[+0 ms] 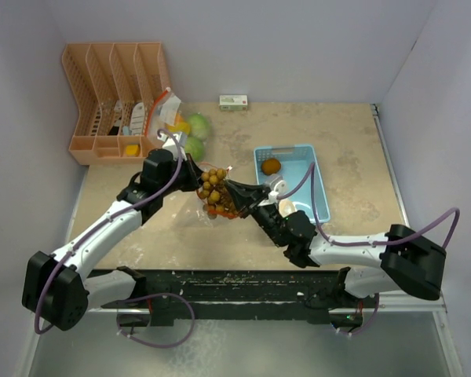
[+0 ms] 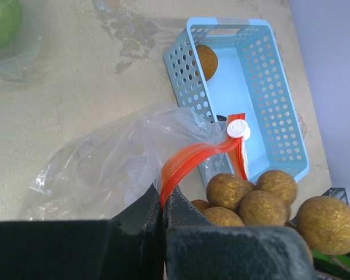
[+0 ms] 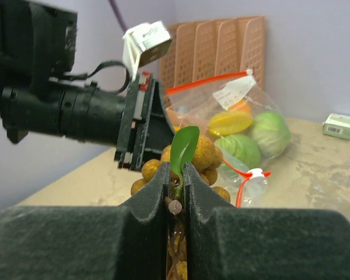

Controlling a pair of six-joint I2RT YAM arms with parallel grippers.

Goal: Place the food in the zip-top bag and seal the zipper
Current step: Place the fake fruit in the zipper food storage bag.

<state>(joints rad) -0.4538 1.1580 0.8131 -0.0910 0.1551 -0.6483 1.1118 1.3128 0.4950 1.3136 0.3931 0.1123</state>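
On your left, the left pincer was pressed together on the orange zipper strip of the clear bag, holding that one edge up off the table. The rest of the bag sagged flat, so its mouth was barely open.

Just right of it hung the bunch of brown balls, right at the bag's opening but not yet inside. Your right pincer was pinching only the bunch's green leaf and stem.

Farther right, the blue tray held a round brown piece waiting its turn.

Watch for these:
- With one lip held, the bunch could push the limp plastic ahead of it and land on the table.
- The leaf was a thin hold, so a snag on the strip could pull it free.
- A hard push might drag the strip out of your left pincer.
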